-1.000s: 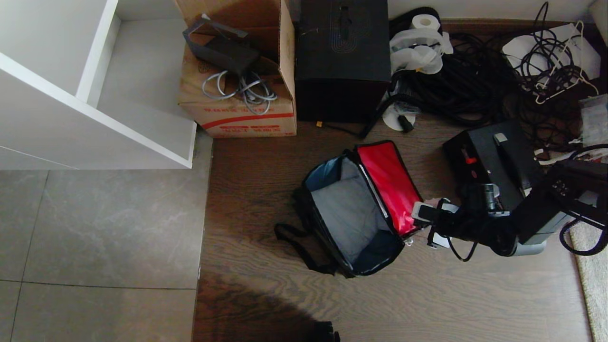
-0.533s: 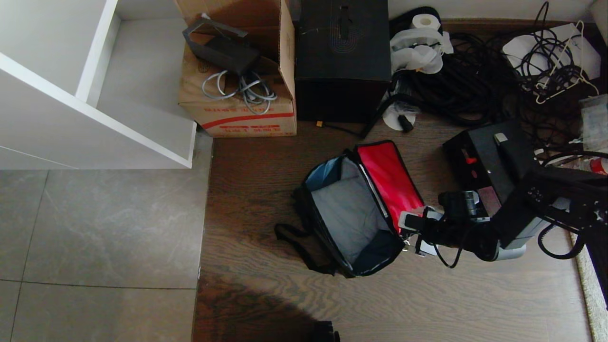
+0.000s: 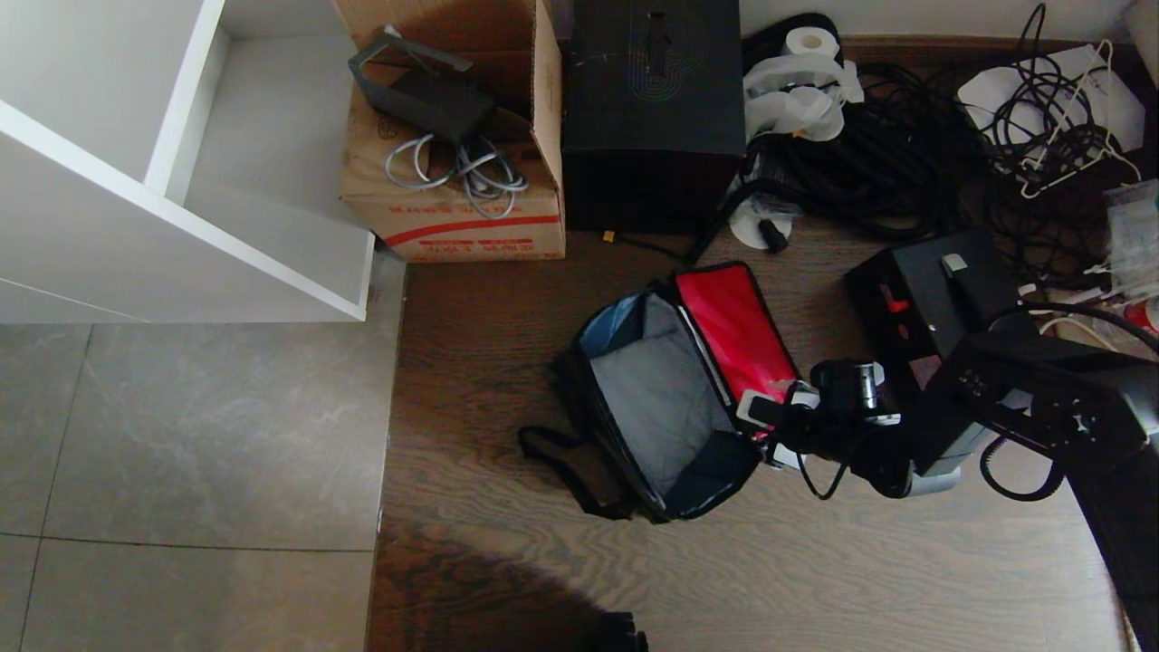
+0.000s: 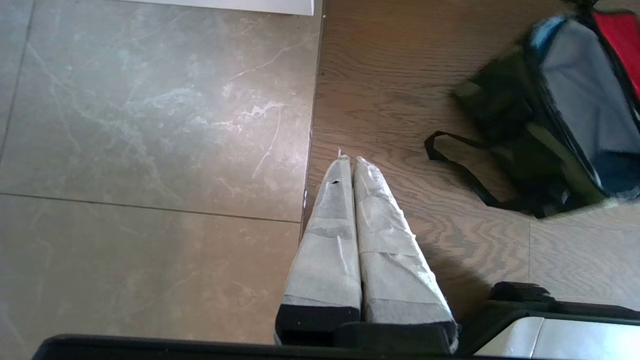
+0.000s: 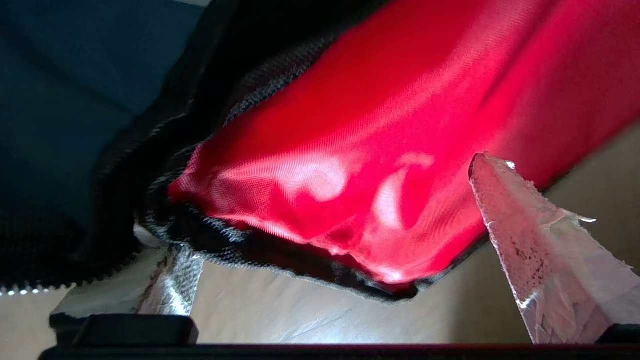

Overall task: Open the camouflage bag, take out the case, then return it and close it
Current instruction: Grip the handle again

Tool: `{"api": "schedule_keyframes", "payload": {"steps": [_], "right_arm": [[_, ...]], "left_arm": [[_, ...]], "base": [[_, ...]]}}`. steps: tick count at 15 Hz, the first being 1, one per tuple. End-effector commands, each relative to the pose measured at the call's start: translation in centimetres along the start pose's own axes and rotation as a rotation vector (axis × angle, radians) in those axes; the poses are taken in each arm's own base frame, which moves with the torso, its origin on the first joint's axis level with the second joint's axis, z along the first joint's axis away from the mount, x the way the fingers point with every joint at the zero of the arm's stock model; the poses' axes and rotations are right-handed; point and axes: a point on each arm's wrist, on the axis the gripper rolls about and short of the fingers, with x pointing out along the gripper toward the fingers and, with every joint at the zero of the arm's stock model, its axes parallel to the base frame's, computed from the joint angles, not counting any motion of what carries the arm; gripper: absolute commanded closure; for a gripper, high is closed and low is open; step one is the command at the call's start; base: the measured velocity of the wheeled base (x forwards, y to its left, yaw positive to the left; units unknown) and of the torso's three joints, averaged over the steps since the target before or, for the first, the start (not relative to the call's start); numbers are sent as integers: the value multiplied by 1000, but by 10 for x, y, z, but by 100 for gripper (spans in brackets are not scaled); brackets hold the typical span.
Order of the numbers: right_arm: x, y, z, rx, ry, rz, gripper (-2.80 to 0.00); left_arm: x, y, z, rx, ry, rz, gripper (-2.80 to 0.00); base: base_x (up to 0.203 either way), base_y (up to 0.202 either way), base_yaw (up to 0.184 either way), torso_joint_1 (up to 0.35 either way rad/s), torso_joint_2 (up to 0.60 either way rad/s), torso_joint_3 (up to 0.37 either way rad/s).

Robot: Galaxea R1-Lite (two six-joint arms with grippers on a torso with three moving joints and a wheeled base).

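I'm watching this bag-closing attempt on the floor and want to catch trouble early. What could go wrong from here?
1. The case lies outside the camouflage bag, whose interior looks empty; closing now may skip returning it.
2. The open right gripper straddles the red flap edge; the limp fabric may slip free.
3. The strap might snag.

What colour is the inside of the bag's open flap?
Bright red, shown best in the right wrist view: the flap lining of the camouflage bag.

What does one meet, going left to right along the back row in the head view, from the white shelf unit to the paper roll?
White shelf unit → cardboard carton → tall black box → paper roll.
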Motion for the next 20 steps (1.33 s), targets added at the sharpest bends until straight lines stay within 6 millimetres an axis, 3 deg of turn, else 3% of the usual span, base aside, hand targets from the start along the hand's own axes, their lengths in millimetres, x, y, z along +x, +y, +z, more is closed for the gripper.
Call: {"api": "schedule_keyframes", "payload": {"steps": [1,10,13,14,15,20], "right_arm": [[3,-2,-1,-9,-11,-28,-280],[-13,-29,3,-1,-41,-133,-280],[-18,-40,-4,4,-35,-175,-280],[-18,-40,-3,4,-36,-178,-237],[-19,-41,-3,4,-37,-179,0],[-24,-42,-2,5,-35,-179,0]], "left_arm": [[1,0,-3,-1,8,1,0],[1,0,-3,-1,9,1,0],[1,0,-3,0,9,1,0],[1,0,-3,0,8,1,0],[1,0,-3,0,8,1,0],[1,0,-3,-1,8,1,0]], "base": [[0,0,0,0,0,0],[0,0,0,0,0,0],[0,0,0,0,0,0],[0,0,0,0,0,0],[0,0,0,0,0,0],[0,0,0,0,0,0]]}}
